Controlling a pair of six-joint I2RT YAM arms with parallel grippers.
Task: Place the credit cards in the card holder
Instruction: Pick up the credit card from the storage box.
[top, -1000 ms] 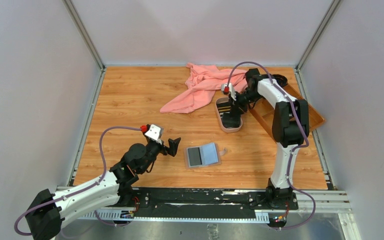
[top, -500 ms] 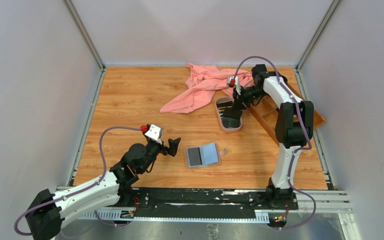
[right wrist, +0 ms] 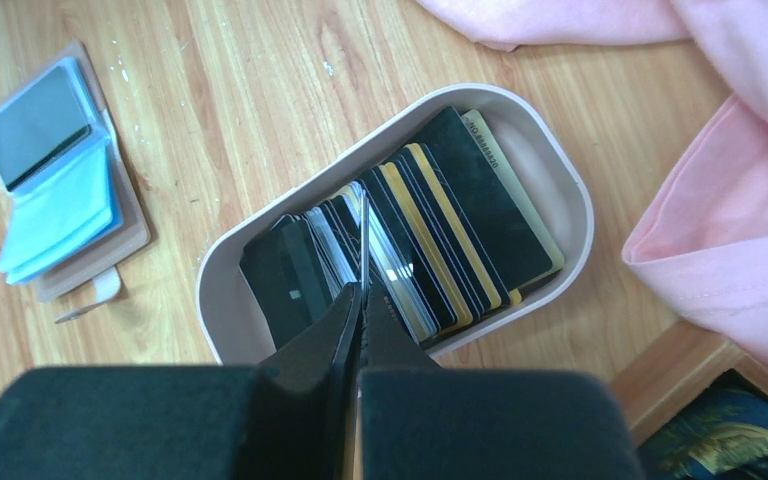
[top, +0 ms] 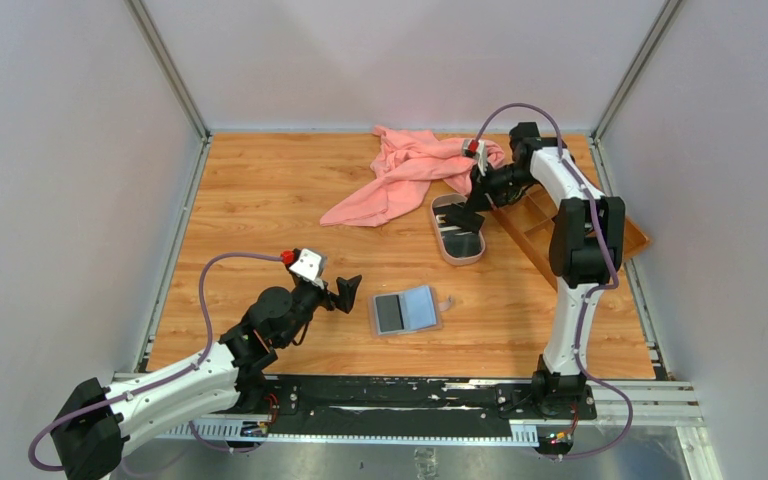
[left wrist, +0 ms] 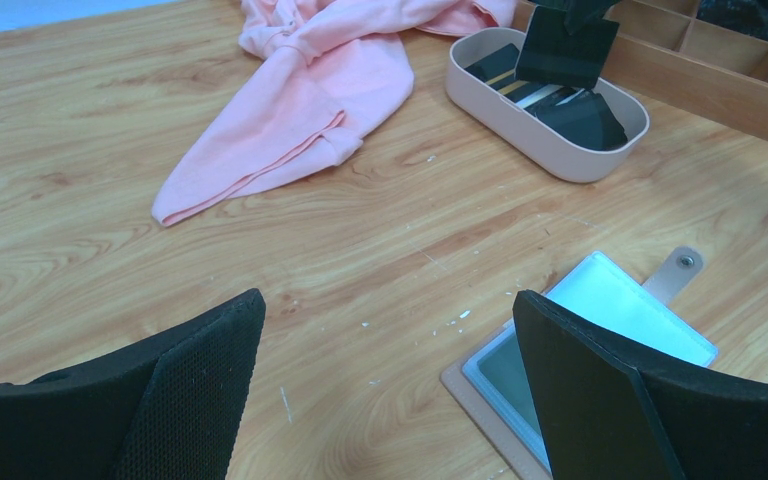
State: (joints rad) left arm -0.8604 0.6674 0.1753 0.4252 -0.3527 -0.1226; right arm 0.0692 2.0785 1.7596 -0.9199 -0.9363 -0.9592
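Right hand (right wrist: 362, 300) risen since before, credit card (left wrist: 567, 48) pinched above tray (left wrist: 560, 165).

Wide bare wood between the card holder (top: 406, 310) and the oval tray (left wrist: 550, 160), an easy lane there. Pink cloth (top: 400, 175) sits just beside the tray's far side, the brown compartment tray (top: 528, 238) hems its right, and above it (roughly mid-tray) the right gripper (top: 470, 205) pinches a credit card (left wrist: 566, 50).

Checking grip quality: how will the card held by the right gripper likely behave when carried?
Probably stiff: the card hangs flat and unbent from the right gripper. Likely light, being so thin edge-on in the wrist view. Its smooth plastic might pivot or slip in that narrow pinch.
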